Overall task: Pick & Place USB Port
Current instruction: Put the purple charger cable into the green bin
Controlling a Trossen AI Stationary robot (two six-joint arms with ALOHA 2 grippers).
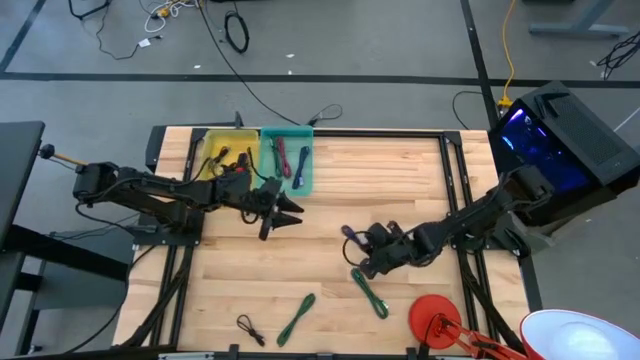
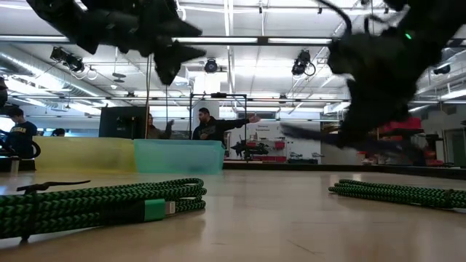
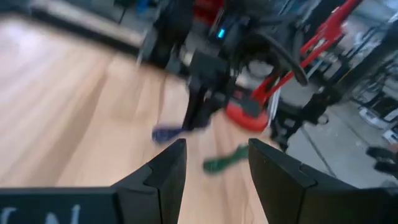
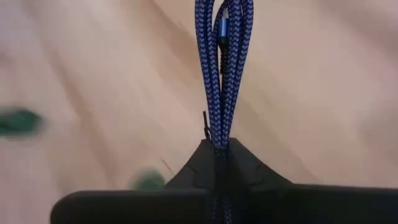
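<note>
A blue-purple braided USB cable (image 4: 222, 56), folded into a bundle, is in my right gripper (image 1: 364, 246) near the table's middle. That gripper is shut on the cable (image 1: 349, 235). My left gripper (image 1: 290, 213) hovers open just in front of the teal bin (image 1: 288, 162), its fingers pointing at the right gripper. The left wrist view shows the blue cable (image 3: 165, 132) ahead of the open left gripper (image 3: 217, 163). Two green cables (image 1: 369, 293) (image 1: 296, 319) and a small black cable (image 1: 250, 329) lie flat on the wood near the table's near edge. My right gripper pinches the blue cable bundle between its two shut fingers, several strands together (image 4: 221, 138). The fingers lie along the bundle. Its looped end (image 4: 224, 18) sticks out past the fingertips toward the table's left. The low view shows the gripper (image 2: 364, 94) above the tabletop.
A yellow bin (image 1: 222, 152) and the teal bin stand side by side at the far edge, both holding cables. A red object (image 1: 434, 317) and a white bowl (image 1: 575, 338) sit at the near right corner. In the low view, green cables (image 2: 102, 204) (image 2: 400, 193) lie close to the camera.
</note>
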